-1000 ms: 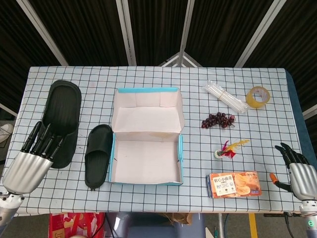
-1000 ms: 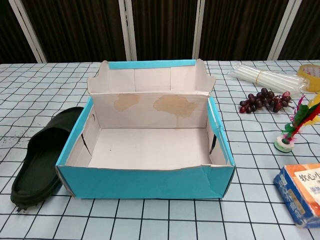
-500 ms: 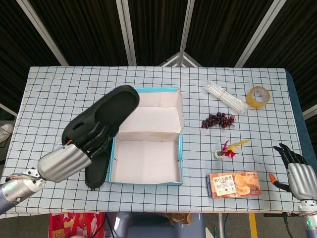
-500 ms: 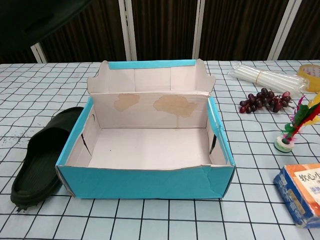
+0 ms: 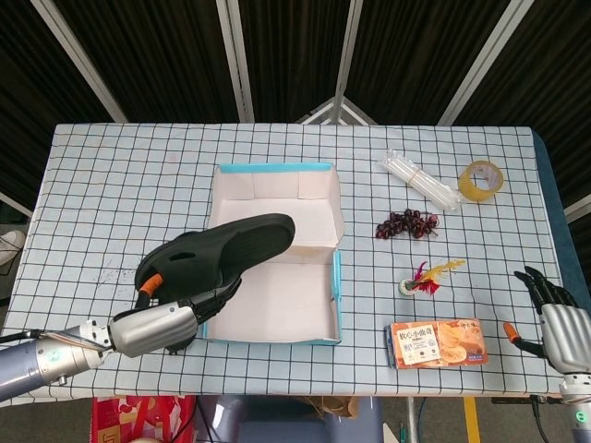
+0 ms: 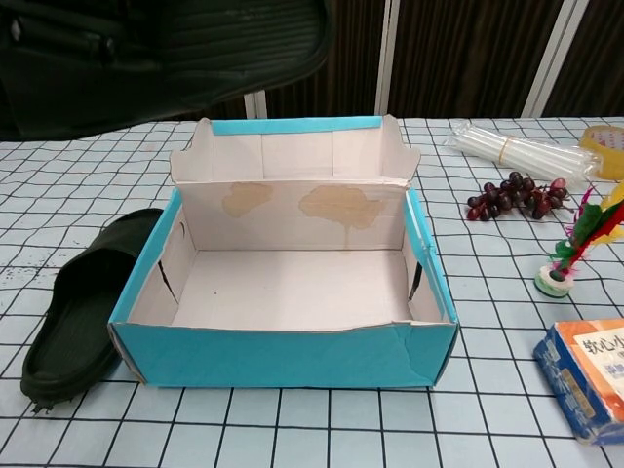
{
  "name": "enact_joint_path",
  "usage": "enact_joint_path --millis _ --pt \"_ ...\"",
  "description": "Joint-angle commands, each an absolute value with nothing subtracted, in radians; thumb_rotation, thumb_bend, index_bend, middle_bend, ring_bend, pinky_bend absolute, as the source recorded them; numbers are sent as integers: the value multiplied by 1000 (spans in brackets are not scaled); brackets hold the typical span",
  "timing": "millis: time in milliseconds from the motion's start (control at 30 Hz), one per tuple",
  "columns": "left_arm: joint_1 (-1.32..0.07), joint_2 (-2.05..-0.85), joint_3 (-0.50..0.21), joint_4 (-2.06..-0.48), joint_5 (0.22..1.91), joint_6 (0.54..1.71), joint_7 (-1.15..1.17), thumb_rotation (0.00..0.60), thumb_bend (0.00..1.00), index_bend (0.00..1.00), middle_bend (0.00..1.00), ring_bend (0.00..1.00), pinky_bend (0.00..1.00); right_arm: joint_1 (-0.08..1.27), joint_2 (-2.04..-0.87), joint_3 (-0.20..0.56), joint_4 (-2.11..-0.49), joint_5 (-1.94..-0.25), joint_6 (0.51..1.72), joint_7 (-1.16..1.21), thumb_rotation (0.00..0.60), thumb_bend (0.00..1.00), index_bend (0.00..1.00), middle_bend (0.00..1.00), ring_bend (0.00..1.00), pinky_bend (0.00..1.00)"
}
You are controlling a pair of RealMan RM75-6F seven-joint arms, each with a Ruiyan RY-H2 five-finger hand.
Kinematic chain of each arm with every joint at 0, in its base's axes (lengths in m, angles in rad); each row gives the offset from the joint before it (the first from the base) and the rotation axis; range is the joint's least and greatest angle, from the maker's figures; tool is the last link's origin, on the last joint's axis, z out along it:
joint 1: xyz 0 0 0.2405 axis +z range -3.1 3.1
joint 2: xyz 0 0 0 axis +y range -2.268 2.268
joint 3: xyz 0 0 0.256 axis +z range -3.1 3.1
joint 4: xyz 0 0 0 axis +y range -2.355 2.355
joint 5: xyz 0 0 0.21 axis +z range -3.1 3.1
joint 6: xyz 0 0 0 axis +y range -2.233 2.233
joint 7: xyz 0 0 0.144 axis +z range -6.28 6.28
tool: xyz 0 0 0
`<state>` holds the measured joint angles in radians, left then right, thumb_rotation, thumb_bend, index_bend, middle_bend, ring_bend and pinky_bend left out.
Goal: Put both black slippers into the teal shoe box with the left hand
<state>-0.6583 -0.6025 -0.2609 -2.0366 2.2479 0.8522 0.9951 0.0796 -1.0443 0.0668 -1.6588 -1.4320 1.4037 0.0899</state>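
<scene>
The shoe box sits at the centre of the table, its lid flap lying open behind it toward the top of the frame. One slipper is held above the box's left wall by the left hand, at lower left. The second slipper lies on the table just beside the box's left wall. To the right of the box lie the grapes, with the shuttlecock below them and the snack box lower still. The bundle of tubes and the tape roll occupy the upper right. The right hand rests at the lower right edge, apart from everything.
</scene>
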Motion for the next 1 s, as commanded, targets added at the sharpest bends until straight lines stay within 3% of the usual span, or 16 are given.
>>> enact_joint_path --millis 33,167,433,1000 --pt "-742 -602 -244 -2004 2337 789 957 600 495 470 534 62 11 79 -1043 67 -1660 -1433 1404 96 600 308 152 113 181 191" --pt "-826 -623 -223 -1931 2407 795 849 600 495 470 534 64 18 78 -1040 68 -1662 -1433 1406 99 600 309 152 113 181 191" --pt "-938 -725 -194 -1729 2478 926 665 600 507 461 530 71 27 74 -1034 73 -1656 -1417 1404 120 600 308 152 113 182 191" --pt "-1079 -970 -81 -1467 2595 993 580 600 526 460 527 70 28 75 -1034 86 -1647 -1372 1382 139 600 308 152 113 181 191"
